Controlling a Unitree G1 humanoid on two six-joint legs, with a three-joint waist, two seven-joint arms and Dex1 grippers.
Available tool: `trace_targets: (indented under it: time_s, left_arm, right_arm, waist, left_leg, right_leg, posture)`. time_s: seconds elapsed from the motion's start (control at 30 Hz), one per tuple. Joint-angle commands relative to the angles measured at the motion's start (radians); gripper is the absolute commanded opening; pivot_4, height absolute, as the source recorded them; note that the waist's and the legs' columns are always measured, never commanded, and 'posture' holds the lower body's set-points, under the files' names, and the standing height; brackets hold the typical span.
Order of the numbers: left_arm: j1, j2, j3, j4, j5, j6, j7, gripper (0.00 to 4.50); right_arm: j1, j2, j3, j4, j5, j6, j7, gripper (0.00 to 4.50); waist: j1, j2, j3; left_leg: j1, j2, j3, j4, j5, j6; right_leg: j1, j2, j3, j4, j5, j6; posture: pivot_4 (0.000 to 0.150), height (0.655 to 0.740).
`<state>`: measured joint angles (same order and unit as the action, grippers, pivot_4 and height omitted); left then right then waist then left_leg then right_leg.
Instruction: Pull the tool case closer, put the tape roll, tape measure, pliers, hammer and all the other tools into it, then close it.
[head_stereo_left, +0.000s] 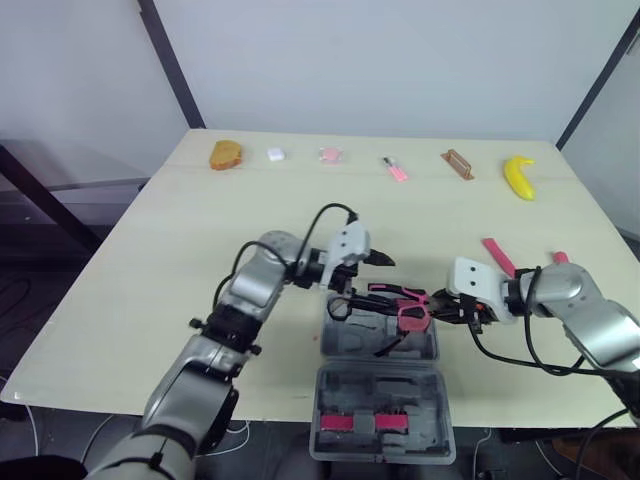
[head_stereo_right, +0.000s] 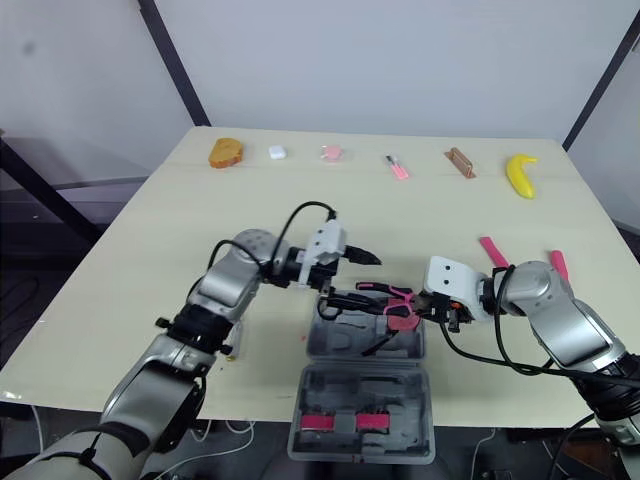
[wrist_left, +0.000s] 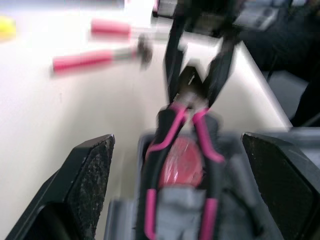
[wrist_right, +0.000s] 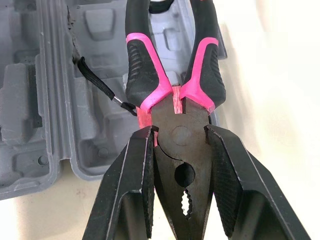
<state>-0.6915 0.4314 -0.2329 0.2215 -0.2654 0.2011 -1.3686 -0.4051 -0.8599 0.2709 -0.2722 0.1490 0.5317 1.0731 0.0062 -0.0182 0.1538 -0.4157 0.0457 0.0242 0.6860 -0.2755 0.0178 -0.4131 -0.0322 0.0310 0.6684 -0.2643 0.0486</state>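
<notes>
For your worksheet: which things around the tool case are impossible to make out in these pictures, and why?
Left wrist view: pink-handled tool on the table, blurred, type unclear.
Eye views: small white item at the table's far edge, too small to name.
Right wrist view: pliers nose tip in the right gripper, cut by the bottom edge.
Eye views: tool case pockets beneath the pliers, hidden.

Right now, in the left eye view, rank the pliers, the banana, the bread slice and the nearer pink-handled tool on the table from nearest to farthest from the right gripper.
1. pliers, clamped in the right gripper itself.
2. pink-handled tool, lying just beyond it, slightly to its right.
3. banana, at the far right edge.
4. bread slice, at the far left corner.
</notes>
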Motion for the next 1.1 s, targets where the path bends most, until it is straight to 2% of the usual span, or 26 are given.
trace_targets:
  time_s: [0.03,0.3,0.5,0.83,1.1]
  left_arm:
    - [0.055,0.078,0.101,-0.085,-0.086,-0.048,-0.058,4.46]
    - [0.326,0.247,0.262,-0.252,-0.226,-0.058,-0.128,4.46]
    - [0.495,0.377,0.389,-0.304,-0.253,-0.091,-0.156,4.46]
    - [0.601,0.421,0.457,-0.37,-0.297,-0.091,-0.13,4.46]
    - [0.599,0.448,0.45,-0.354,-0.296,-0.108,-0.143,4.46]
  right_arm:
    - [-0.005,-0.008,-0.044,-0.07,0.019,-0.009,0.002,1.08]
    - [-0.007,-0.005,0.005,-0.17,-0.004,0.092,-0.024,1.08]
    - [-0.151,0.004,0.16,-0.198,-0.084,0.25,-0.006,1.08]
    - [-0.309,0.091,0.378,-0.13,-0.202,0.299,0.01,1.08]
    - [-0.37,0.167,0.498,-0.101,-0.285,0.351,0.003,1.08]
  waist:
    - [-0.002,0.0,0.0]
    - [-0.009,0.0,0.0]
    - [-0.012,0.001,0.001]
    - [-0.014,0.001,0.001]
    - [-0.02,0.002,0.001]
  left_leg:
    - [0.0,0.0,-0.001,0.0,0.0,0.0]
    - [0.001,-0.001,-0.002,0.002,0.0,0.001]
    - [0.001,-0.001,-0.002,0.001,0.0,0.001]
    - [0.001,-0.001,-0.002,0.001,0.0,0.001]
    - [0.001,0.0,-0.002,0.001,0.0,0.001]
  right_leg:
    - [0.0,0.0,0.0,0.001,0.0,0.0]
    - [0.0,-0.001,-0.001,0.004,0.0,0.0]
    - [0.0,-0.002,-0.003,0.004,0.0,0.0]
    - [0.0,-0.002,-0.003,0.005,0.0,-0.001]
    - [0.0,-0.002,-0.003,0.006,-0.001,-0.001]
  posture:
    - [0.15,0.74]
    - [0.15,0.74]
    - [0.15,0.74]
    - [0.15,0.74]
    - [0.15,0.74]
